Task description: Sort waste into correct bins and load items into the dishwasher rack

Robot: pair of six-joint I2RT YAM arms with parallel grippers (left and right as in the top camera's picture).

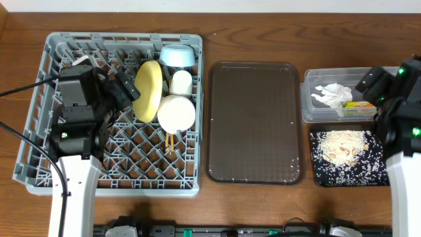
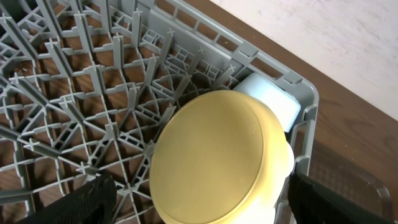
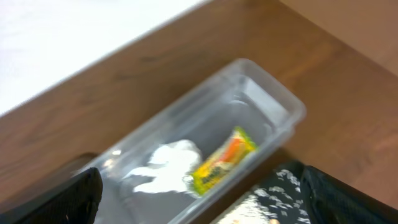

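The grey dishwasher rack (image 1: 112, 158) holds the yellow plate (image 1: 148, 90) on edge, the light blue bowl (image 1: 177, 56), the white cup (image 1: 181, 82), the cream-white bowl (image 1: 176, 113) and the chopsticks (image 1: 170, 141). My left gripper (image 1: 125, 89) is open just left of the plate. In the left wrist view its fingers (image 2: 214, 211) spread wide on either side of the plate (image 2: 211, 162) without touching it. My right gripper (image 1: 375, 85) is open and empty above the clear tub (image 1: 316, 105), which holds the napkin (image 1: 334, 94) and wrapper (image 1: 360, 104). Food scraps (image 1: 342, 146) lie in the black tray (image 1: 378, 172).
A large dark brown serving tray (image 1: 255, 122) lies between the rack and the bins. The right wrist view shows the tub (image 3: 273, 93), napkin (image 3: 165, 165), wrapper (image 3: 224, 160) and a corner of the black tray (image 3: 273, 193). The table's back edge is close behind.
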